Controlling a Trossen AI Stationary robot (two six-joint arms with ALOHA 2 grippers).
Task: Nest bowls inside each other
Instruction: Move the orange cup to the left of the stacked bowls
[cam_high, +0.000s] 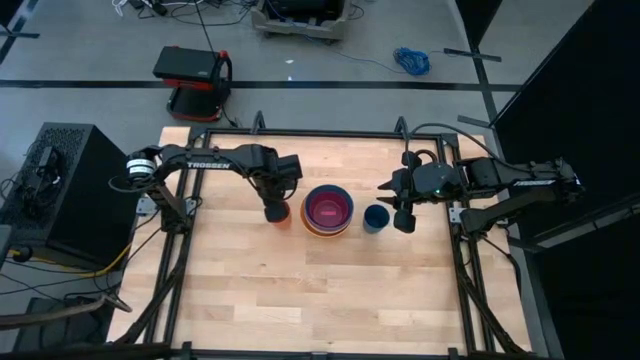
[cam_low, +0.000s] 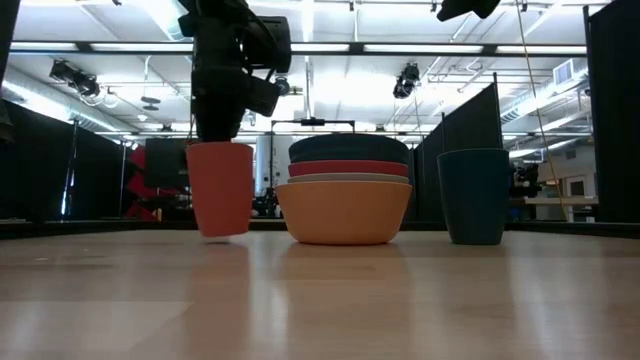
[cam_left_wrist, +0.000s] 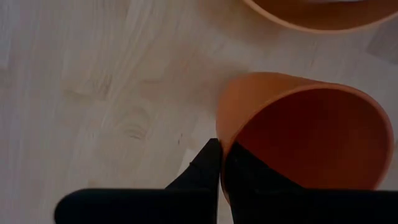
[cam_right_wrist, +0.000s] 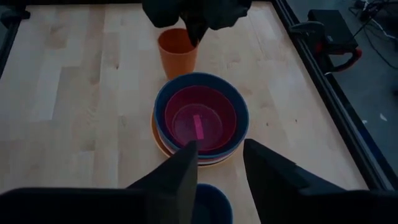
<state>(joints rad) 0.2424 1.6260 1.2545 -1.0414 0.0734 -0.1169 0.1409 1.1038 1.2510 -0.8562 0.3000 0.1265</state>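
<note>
The bowls (cam_high: 328, 210) stand nested in one stack at mid-table: orange (cam_low: 345, 212) at the bottom, then pale, red and teal, with pink (cam_right_wrist: 200, 118) innermost. Just left of the stack is a small orange cup (cam_low: 220, 188), and my left gripper (cam_high: 275, 212) is shut on it from above. A dark-blue cup (cam_high: 376, 218) stands on its base right of the stack. My right gripper (cam_right_wrist: 217, 165) hangs open above and beside that cup, touching nothing. My left gripper pinches the orange cup's wall at the rim (cam_left_wrist: 222, 146), one finger (cam_left_wrist: 208, 165) outside and the other inside the cup. The fingers point down from above. The cup hangs slightly tilted, mouth up; whether its base touches the table I cannot tell.
Bare wooden tabletop (cam_high: 300, 290) stretches toward the near edge and to the left. A black metal frame (cam_high: 180, 260) borders the table. A red and black device (cam_high: 195, 75) sits on the floor beyond the far edge.
</note>
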